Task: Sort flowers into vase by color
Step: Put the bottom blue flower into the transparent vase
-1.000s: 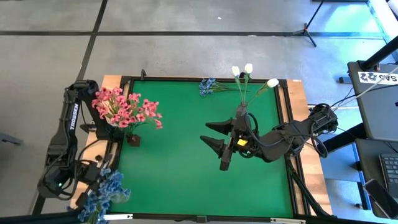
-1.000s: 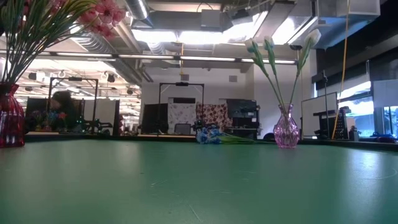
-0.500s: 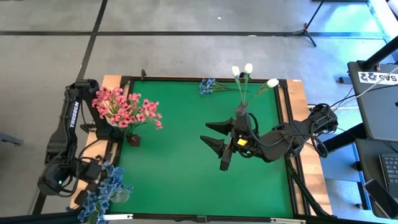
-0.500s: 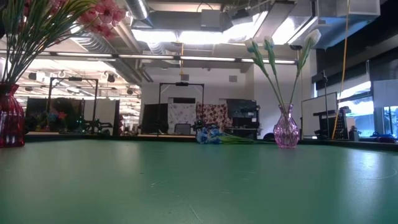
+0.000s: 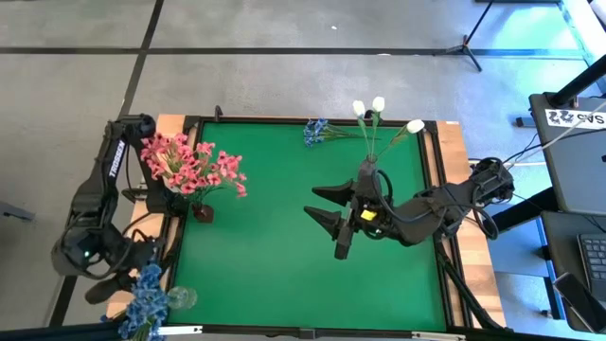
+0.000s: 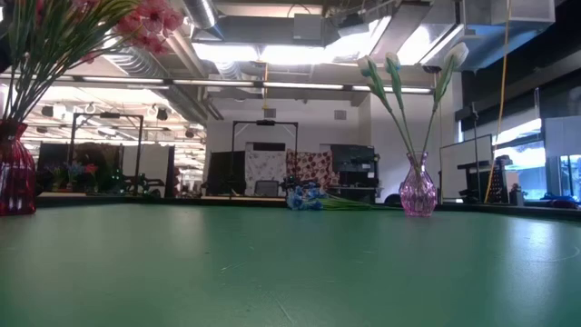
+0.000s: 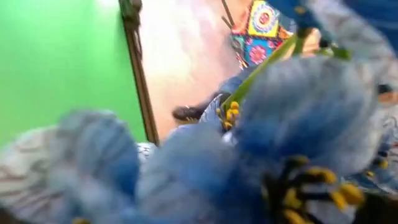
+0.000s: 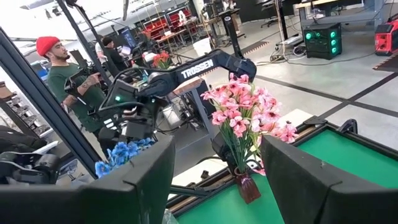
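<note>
- Right gripper [image 5: 324, 215]: over the middle of the green table [image 5: 275, 265], fingers spread wide, nothing between them.
- Left gripper [image 5: 112, 287]: off the table's near left corner, just beside the blue flowers [image 5: 147, 301]. Its fingers are partly open; the left wrist view is filled with blurred blue blossoms [image 7: 249, 155].
- Pink flowers [image 5: 189, 167]: large cluster standing upright in a dark red vase [image 5: 203, 212] at the table's left edge.
- Blue flowers: bunch standing in a clear vase [image 5: 182, 298] on the green surface, at its near left corner.
- White tulip buds [image 5: 378, 104]: three stems upright in a pink glass vase [image 6: 418, 189] near the far right corner.
- Loose blue sprig [image 5: 318, 132]: lying flat at the far edge, near the pink glass vase.
</note>
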`<action>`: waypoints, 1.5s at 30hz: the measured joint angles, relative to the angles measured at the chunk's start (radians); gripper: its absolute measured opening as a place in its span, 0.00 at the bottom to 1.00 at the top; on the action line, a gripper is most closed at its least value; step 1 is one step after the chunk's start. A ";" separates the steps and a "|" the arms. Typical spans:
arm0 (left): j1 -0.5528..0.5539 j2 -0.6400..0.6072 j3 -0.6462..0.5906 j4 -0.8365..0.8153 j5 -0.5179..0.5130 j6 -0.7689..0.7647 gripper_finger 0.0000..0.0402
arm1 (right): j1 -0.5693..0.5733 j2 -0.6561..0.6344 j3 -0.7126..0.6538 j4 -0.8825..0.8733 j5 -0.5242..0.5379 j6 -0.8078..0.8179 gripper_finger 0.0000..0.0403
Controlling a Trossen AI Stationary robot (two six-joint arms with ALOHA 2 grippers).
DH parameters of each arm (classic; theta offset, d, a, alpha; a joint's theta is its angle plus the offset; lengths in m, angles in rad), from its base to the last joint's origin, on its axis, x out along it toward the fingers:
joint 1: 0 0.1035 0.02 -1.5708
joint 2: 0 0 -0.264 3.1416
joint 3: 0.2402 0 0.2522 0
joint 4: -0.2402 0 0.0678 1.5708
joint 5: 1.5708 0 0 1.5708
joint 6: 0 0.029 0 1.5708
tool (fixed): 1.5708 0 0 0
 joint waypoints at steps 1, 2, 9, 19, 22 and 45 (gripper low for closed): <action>0.000 -0.009 0.000 0.000 0.017 -0.009 0.33 | -0.002 0.000 0.000 -0.001 -0.006 0.000 0.59; 0.000 -0.017 0.000 -0.001 0.030 -0.023 0.33 | -0.007 0.000 0.000 -0.002 -0.012 -0.005 0.59; 0.030 -0.047 0.002 -0.100 0.103 -0.211 0.33 | -0.047 0.000 0.000 -0.024 -0.115 -0.012 0.59; 0.051 -0.045 0.002 -0.152 0.195 -0.240 0.33 | -0.054 0.000 0.000 -0.090 -0.126 -0.061 0.59; 0.057 -0.045 0.002 -0.159 0.226 -0.290 0.33 | -0.054 0.000 0.000 -0.090 -0.126 -0.061 0.59; 0.158 -0.044 0.002 -0.162 0.513 -0.595 0.34 | -0.053 0.000 0.000 -0.177 -0.115 -0.090 0.59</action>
